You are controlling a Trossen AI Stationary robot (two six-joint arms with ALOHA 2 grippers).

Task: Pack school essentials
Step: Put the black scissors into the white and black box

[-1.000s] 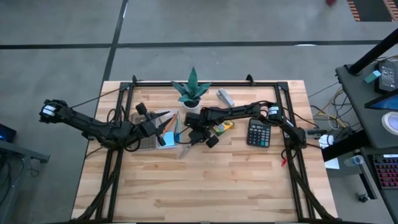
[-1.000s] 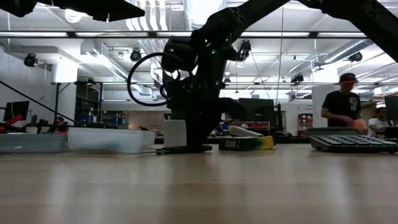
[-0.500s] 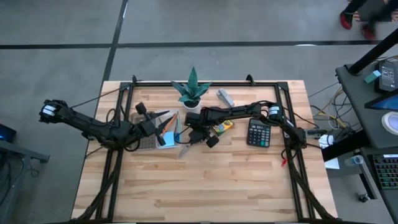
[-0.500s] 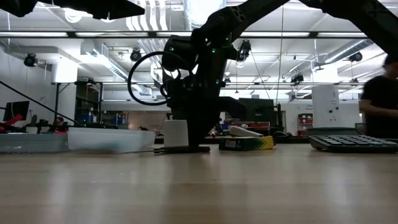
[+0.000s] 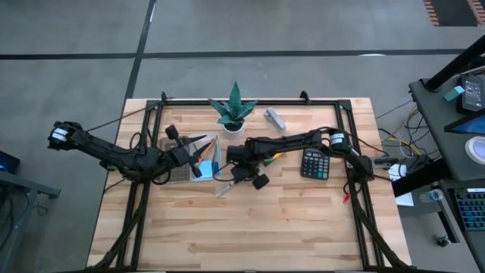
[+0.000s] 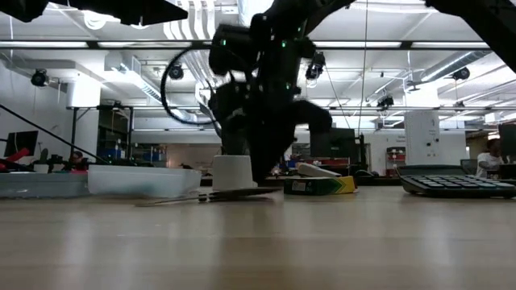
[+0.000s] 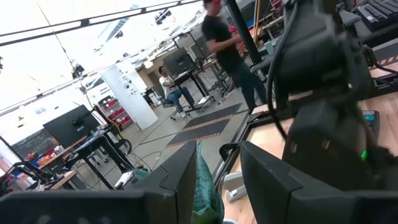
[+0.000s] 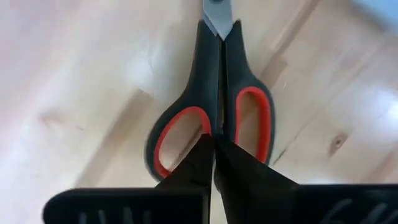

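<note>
On a pale wood-plank table [image 5: 265,227] in an open workshop, one pair of red-handled scissors [image 8: 214,118] lies directly beneath the right gripper [image 8: 214,144], fingers pinched together between its handles; left gripper [image 7: 217,180] parted, empty.

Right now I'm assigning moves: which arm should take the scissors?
Right. The right gripper sits directly over the scissors, fingers closed at the handles; the left gripper is at the tray.

Front table [image 5: 250,227] lies open — plant [image 5: 233,111], calculator [image 5: 314,162] seemingly crowd the back.
</note>
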